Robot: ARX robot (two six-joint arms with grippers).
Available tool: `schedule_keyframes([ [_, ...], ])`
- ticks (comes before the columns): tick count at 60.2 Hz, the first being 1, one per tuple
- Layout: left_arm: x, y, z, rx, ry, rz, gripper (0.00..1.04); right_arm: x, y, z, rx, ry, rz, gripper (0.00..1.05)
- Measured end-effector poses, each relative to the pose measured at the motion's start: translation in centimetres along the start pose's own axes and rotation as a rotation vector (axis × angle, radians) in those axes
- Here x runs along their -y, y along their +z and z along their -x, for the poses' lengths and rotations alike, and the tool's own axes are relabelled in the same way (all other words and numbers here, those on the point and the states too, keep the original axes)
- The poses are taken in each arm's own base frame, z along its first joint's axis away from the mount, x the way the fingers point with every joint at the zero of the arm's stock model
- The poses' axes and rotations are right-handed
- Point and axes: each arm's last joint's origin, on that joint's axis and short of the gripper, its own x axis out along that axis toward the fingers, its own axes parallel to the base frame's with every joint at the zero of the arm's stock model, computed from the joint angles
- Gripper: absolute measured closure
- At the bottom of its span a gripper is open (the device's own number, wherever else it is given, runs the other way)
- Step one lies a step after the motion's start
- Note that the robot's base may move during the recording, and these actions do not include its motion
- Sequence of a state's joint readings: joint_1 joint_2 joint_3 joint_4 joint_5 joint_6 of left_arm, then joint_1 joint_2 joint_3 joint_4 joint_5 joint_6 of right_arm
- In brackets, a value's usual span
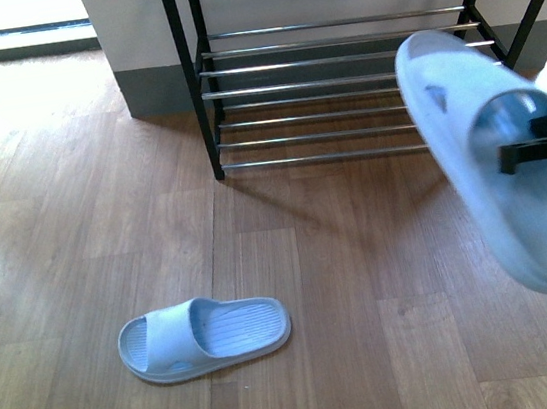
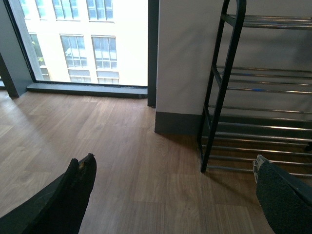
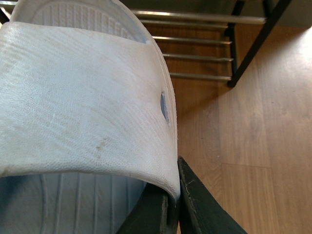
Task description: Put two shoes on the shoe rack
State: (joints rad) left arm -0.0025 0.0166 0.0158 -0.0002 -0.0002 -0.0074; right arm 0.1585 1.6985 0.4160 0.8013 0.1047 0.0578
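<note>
The right tool (image 1: pixel 524 149) is clamped on one slide (image 1: pixel 475 127) at the side edge by its strap and holds it in the air, tilted, toe toward the rack (image 1: pixel 335 59) and in front of its right end. From the right wrist view the grip looks like a thin pinch on soft rubber, so the slide could pivot or slip out on the way in. Tilted as it is, the toe may also catch a rod or the black frame post. The shelves are spaced rods, so a slide let go at an angle could tip between them or slide off the front. The other slide (image 1: pixel 205 336) lies sole-down on the floor (image 1: pixel 77 240), well apart from the rack. The left tool (image 2: pixel 171 163) is spread wide with nothing between its fingers. Count: two slides, one rack with several tiers, two tools; no sneakers show.
</note>
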Motion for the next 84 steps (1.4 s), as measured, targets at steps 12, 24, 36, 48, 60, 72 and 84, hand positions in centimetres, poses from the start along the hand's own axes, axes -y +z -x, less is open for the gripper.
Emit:
schedule_keyframes([
  [12,0.0,0.0,0.0,0.0,0.0,0.0,0.09,1.9,1.0,5.9,0.062,0.01,-0.045,1.03],
  [24,0.0,0.0,0.0,0.0,0.0,0.0,0.09,3.0,0.9,9.2,0.105,0.055,-0.068,1.03],
  [36,0.0,0.0,0.0,0.0,0.0,0.0,0.09,3.1,1.1,9.5,0.12,0.056,-0.069,1.03],
  [48,0.0,0.0,0.0,0.0,0.0,0.0,0.09,3.1,1.1,9.5,0.121,0.056,-0.069,1.03],
  [60,0.0,0.0,0.0,0.0,0.0,0.0,0.09,3.1,1.1,9.5,0.121,0.056,-0.069,1.03],
  [72,0.0,0.0,0.0,0.0,0.001,0.0,0.09,3.0,1.1,9.5,0.121,0.057,-0.069,1.03],
  [84,0.0,0.0,0.0,0.0,0.002,0.0,0.09,3.0,1.1,9.5,0.122,0.058,-0.069,1.03],
])
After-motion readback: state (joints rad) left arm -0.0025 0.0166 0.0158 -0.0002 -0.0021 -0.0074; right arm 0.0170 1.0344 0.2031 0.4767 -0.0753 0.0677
